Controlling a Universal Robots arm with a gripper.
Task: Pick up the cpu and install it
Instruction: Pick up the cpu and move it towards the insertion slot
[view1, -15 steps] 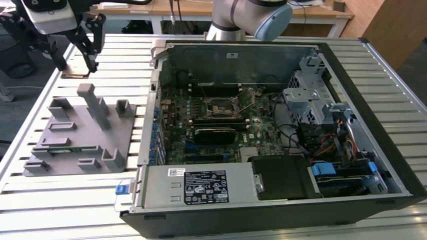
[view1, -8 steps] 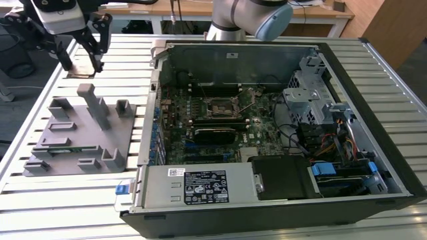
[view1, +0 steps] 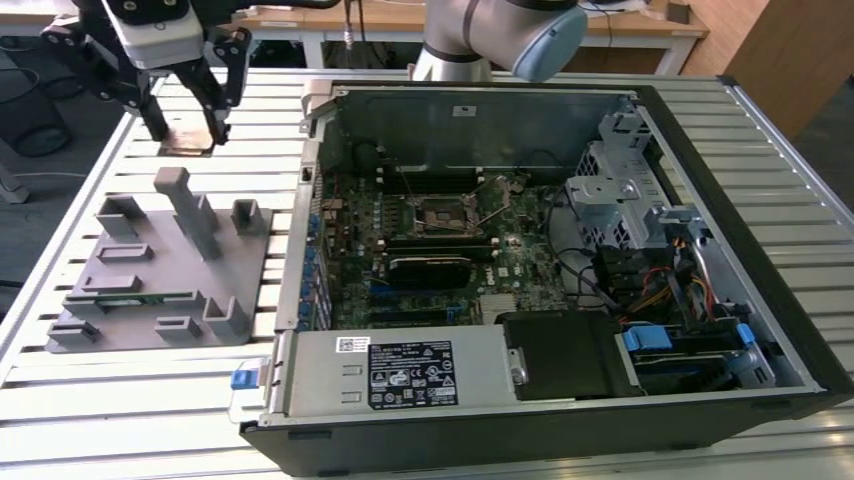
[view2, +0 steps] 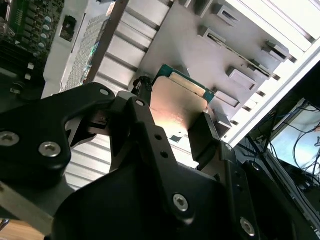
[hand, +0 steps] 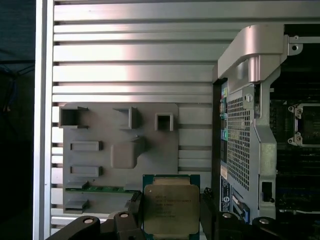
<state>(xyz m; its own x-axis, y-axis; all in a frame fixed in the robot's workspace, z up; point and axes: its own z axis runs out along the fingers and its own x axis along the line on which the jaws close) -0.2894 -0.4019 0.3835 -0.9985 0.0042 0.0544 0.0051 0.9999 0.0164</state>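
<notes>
My gripper (view1: 187, 128) hangs above the slatted table at the exterior view's left, beyond the grey fixture, and is shut on the cpu (view1: 187, 138). In both wrist views the cpu (hand: 171, 207) (view2: 177, 105) shows as a flat square chip with a silvery-grey metal top and a green rim, clamped at two opposite edges by the black fingers (hand: 134, 205). The open computer case (view1: 747, 200) lies to the exterior view's right. On its motherboard, the black cpu socket (view1: 441, 212) (hand: 306, 125) sits with its metal frame around it, well apart from the gripper.
A grey fixture (view1: 147, 270) (hand: 120, 145) with upright posts lies below the gripper and holds a green memory stick (view1: 127, 297) (hand: 100, 188). The case's raised metal wall (view1: 310, 200) stands between fixture and motherboard. Power supply (view1: 387, 370) and drive cage (view1: 614, 190) fill the case's ends.
</notes>
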